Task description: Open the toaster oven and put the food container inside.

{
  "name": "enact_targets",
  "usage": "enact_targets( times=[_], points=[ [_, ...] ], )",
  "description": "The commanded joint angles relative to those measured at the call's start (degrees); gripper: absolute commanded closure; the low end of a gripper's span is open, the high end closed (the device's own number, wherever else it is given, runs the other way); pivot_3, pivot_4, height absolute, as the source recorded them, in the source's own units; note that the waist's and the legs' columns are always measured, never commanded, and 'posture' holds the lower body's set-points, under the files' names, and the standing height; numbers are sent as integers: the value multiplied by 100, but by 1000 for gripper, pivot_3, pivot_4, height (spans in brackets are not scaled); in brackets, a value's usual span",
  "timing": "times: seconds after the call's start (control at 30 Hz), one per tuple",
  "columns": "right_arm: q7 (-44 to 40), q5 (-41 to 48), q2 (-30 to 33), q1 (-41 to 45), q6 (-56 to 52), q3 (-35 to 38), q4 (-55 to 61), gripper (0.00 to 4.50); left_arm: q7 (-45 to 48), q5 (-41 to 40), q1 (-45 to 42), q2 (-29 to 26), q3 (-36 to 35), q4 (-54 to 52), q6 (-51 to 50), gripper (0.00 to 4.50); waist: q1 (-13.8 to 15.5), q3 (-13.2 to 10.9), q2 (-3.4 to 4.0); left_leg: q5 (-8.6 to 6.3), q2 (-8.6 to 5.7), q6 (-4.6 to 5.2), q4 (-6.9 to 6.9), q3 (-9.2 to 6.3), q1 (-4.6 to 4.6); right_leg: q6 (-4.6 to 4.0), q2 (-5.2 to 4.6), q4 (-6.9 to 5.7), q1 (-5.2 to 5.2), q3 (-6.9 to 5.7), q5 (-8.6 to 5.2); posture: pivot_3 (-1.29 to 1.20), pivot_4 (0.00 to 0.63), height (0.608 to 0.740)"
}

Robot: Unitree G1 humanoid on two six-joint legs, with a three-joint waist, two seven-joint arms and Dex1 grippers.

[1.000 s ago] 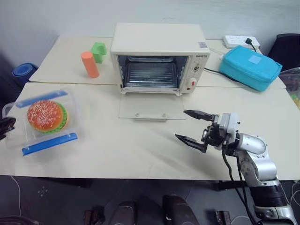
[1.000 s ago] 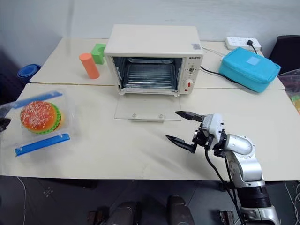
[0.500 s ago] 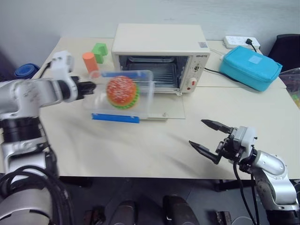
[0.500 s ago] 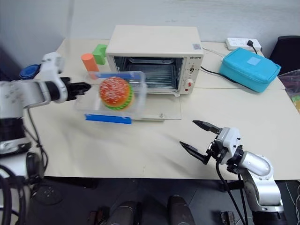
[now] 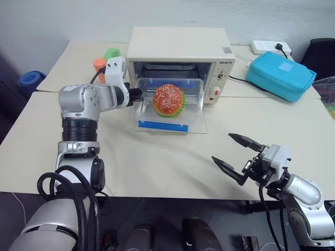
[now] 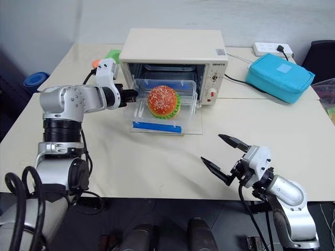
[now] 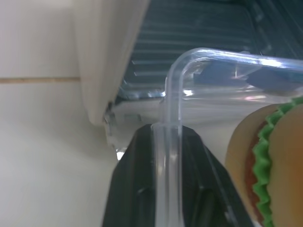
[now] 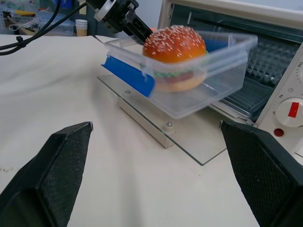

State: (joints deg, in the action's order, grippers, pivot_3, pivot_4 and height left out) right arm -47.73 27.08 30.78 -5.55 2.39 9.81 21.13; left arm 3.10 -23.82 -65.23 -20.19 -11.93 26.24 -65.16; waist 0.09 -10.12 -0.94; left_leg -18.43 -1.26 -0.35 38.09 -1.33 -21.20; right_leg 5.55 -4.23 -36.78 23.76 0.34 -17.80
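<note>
Clear plastic, rectangular, two blue side clips, toy sesame burger inside: the food container (image 5: 168,104) hangs above the lowered glass door (image 5: 194,124) of the cream-white boxy toaster oven (image 5: 179,57), right at the oven's mouth and not yet on the wire rack (image 8: 265,71). Left gripper (image 5: 137,95) pinches the container's thin rim on the side farthest from the oven's knobs; in the left wrist view the wall passes between the two black fingers (image 7: 142,189), so the grip is on an edge only. Right gripper (image 5: 236,153) sits well in front of the oven, jaws spread wide, holding nothing. Container's long axis runs parallel to the oven front, one blue clip (image 5: 163,126) facing away from the oven, the other toward the cavity; the box tips slightly, near clip lower. Judgement: with a one-sided rim pinch the box may sag or twist, so advance slowly and level, keep the long side square to the opening, clear the door hinge, and let go only once the base rests on the rack.
</note>
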Motion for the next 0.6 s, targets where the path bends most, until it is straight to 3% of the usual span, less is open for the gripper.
enact_targets(
  times=[0.03,0.17,0.23,0.33,0.43,0.6],
  points=[
    [98,57,-32,-50,59,113,261,0,-45,-103,-183,93,-406,-84,121,2505,1,0,0,0,0,0,0,0,0,0,0,-3,0,0,0,0,150,740],
    [145,188,38,12,-89,158,295,0,428,-292,-18,-233,-516,-358,-199,1377,-2,-1,-1,0,0,0,0,0,-1,1,0,-6,0,-1,0,0,150,740],
    [148,323,107,58,-307,150,370,0,614,-496,97,-479,-810,-427,-468,1377,-45,-2,1,1,3,-2,-1,2,0,1,3,-11,2,0,0,0,150,740],
    [163,681,282,213,-1052,-36,590,0,2619,-601,1020,-1664,-174,-1038,252,1377,-182,-3,11,4,17,-12,-11,18,8,0,15,-16,9,3,0,0,150,740],
    [102,694,331,498,-1491,-371,529,842,4357,-523,2048,-2355,184,-1471,1681,1899,-167,-3,12,8,30,-25,-21,18,13,-3,22,-9,12,13,-1,0,150,740],
    [-101,-6,325,1385,-1574,-1016,-379,2416,5365,-287,3066,-2256,568,-1892,3226,3337,23,-3,11,6,15,-10,1,-14,-1,-11,-4,29,-8,0,-5,0,150,740]
  ],
)
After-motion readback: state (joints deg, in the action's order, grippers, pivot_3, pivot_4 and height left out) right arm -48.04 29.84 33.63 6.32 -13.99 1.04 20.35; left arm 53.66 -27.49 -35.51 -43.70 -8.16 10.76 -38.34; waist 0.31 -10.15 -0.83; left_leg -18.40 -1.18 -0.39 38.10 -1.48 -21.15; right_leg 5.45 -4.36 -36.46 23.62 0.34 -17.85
